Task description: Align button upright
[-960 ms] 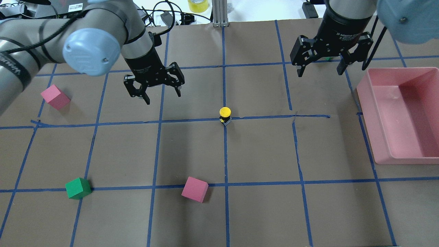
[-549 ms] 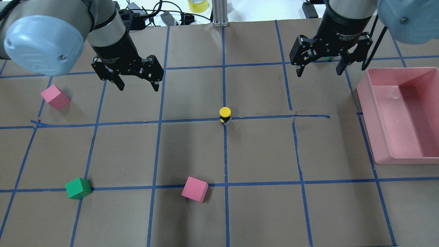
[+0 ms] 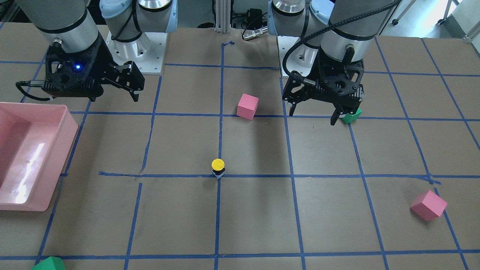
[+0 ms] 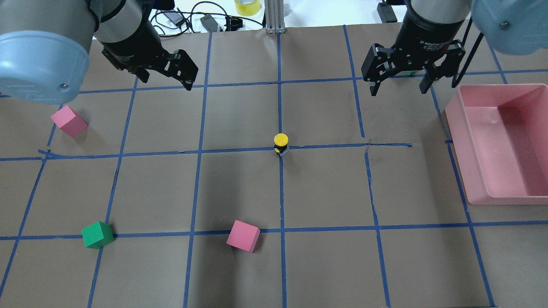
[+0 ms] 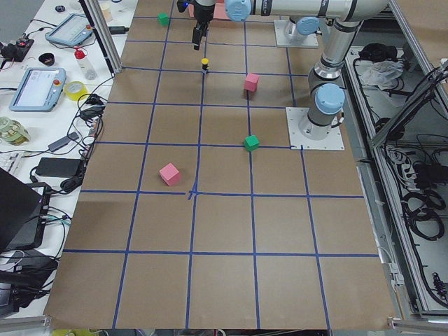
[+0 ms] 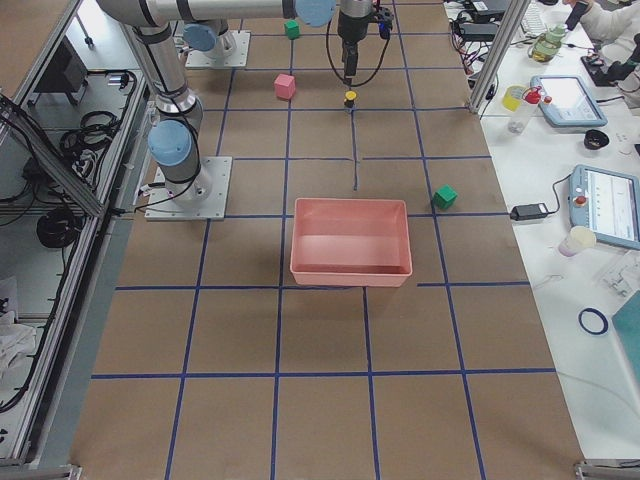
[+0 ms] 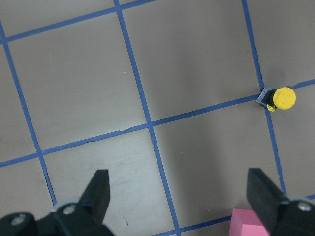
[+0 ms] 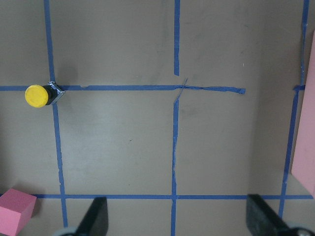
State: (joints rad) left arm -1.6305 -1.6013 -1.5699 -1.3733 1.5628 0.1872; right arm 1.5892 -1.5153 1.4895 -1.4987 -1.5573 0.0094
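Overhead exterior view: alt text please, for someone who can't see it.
A yellow-capped button stands upright on a blue tape crossing at centre, untouched. The left gripper and right gripper hang open near the frame's top, well clear of it. Two pink cubes, a green cube and a pink bin lie around it.

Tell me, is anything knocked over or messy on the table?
Nothing is knocked over: the button stands upright, yellow cap on top. Only the blue tape beside it looks messy: that strip is wrinkled, crooked and stops short instead of reaching the next line.
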